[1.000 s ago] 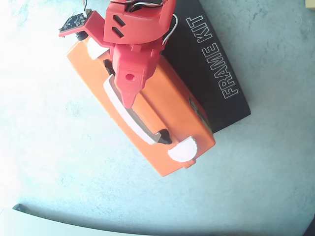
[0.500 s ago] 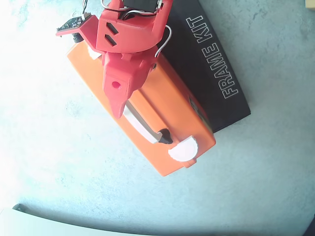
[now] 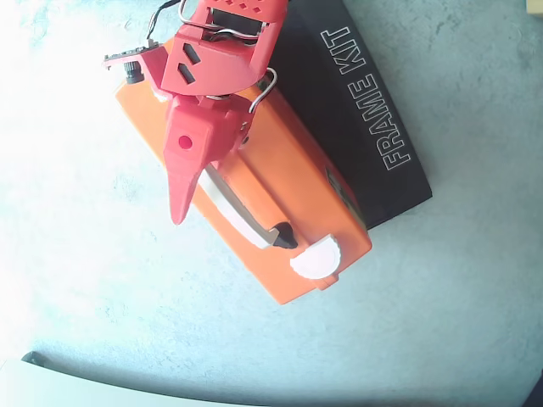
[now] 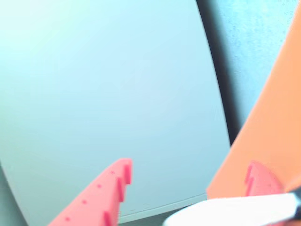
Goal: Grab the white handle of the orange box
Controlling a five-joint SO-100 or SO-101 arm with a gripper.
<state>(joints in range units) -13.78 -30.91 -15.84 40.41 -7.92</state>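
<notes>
In the wrist view the claw is apart, one toothed finger on each side of the white handle. The handle sits on the orange box. Behind the box lies a black box.

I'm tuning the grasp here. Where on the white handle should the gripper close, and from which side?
Grip the white handle mid-span, coming straight down from above, one finger each side across its width. It's a slim bar, and only the middle between its black end mounts looks free of the orange box.
</notes>
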